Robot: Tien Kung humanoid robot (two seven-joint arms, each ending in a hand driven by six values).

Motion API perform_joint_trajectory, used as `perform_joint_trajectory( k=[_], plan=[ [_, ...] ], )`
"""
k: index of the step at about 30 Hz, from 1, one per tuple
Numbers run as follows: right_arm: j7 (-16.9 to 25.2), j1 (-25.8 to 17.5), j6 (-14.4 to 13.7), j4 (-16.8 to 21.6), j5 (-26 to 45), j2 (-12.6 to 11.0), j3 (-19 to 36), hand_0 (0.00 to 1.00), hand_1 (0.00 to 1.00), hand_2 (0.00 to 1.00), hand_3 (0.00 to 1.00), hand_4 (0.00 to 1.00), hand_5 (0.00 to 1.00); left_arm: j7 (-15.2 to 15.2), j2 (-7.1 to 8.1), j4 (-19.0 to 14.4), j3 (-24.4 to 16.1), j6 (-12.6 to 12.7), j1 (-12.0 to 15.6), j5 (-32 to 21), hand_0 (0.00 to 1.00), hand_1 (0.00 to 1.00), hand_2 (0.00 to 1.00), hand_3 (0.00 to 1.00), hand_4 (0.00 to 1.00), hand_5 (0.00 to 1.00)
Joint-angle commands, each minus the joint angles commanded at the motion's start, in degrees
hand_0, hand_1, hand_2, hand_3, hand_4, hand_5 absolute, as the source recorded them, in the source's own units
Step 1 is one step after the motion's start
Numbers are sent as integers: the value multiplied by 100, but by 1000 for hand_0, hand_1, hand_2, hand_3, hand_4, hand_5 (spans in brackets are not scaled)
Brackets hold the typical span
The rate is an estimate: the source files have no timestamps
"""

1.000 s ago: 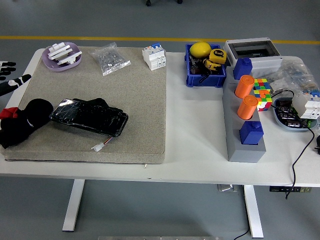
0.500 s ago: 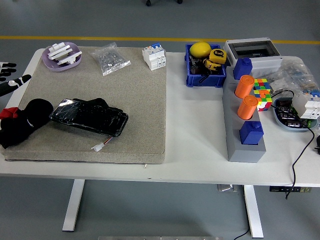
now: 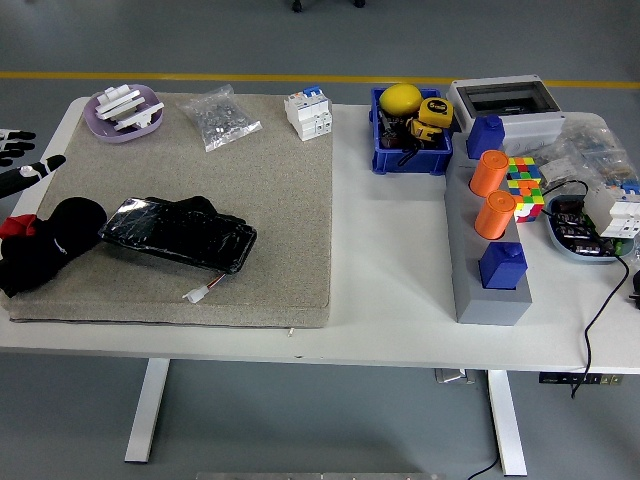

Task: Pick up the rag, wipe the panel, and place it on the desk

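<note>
Left robot hand [image 3: 22,160] (fingers spread, empty) hovers at the table's edge — apart from the black rag [image 3: 45,245] beside the panel [image 3: 178,234].

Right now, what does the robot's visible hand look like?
Only the left hand shows, at the left edge: slim black fingers with white knuckles. No cables or markings can be made out on it. The right hand is out of view.
</note>
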Motion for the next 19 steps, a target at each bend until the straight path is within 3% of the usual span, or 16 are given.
perform_joint_trajectory(
  k=[19],
  plan=[
    [-4, -10, 3, -12, 35, -5, -28, 758, 657, 691, 724, 998, 613, 12, 8, -6, -12, -41, 16, 20, 820, 809, 761, 754, 998, 501]
  ],
)
